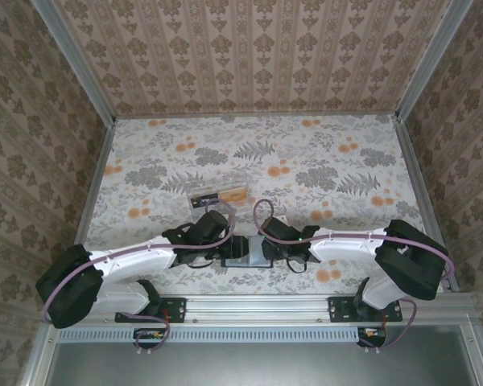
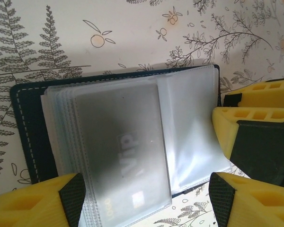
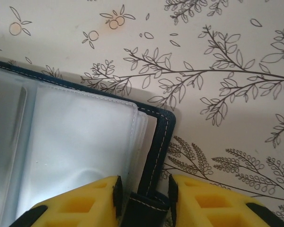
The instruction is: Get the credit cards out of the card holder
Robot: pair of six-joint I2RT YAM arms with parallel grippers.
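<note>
Lying open on the flowered tabletop [image 1: 306, 161], close to the arm bases, the card holder [image 2: 26, 132] shows its stack of clear sleeves [image 2: 194, 118] face up. The right gripper [image 3: 144, 191] pinches the dark cover's edge, pinning it down. The left gripper [image 2: 147, 198] stands wide, straddling the sleeves' near edge and holding nothing. A pale card [image 2: 128, 161] marked "vip" sits inside the top sleeve, so opening looks done and pulling out not yet. Whether other sleeves hold cards I cannot tell.
</note>
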